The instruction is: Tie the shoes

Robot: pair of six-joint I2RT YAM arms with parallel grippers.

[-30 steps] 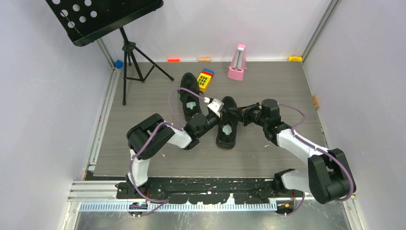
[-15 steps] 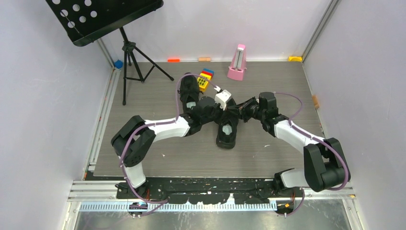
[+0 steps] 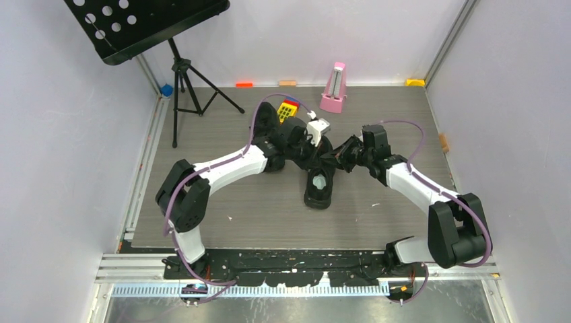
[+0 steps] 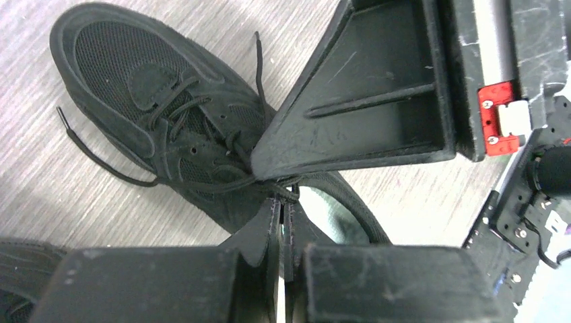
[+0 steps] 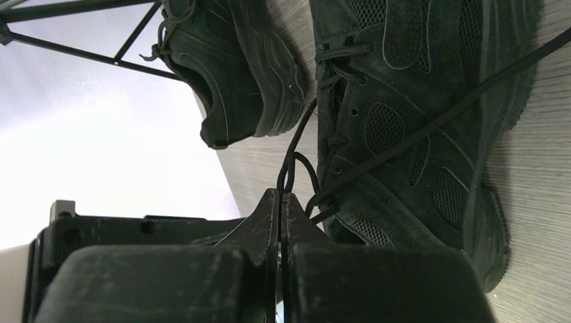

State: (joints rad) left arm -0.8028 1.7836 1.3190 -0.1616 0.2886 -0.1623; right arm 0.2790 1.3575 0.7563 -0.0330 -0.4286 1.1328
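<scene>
The black soft cloth shoe point(image 3: 319, 192) lies mid-way on the grey wooden table point(image 3: 269, 215). Over its tongue, the left gripper point(image 4: 281, 202) and right gripper point(image 5: 280, 198) each pinch tight on its thin black lace point(image 5: 295, 165), probably to pull a knot snug. The second black shoe point(image 5: 236, 67) lies just behind.

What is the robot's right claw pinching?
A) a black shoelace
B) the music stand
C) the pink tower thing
A: the right wrist view shows the right gripper shut on a loop of shoelace that comes from the shoe.
</scene>
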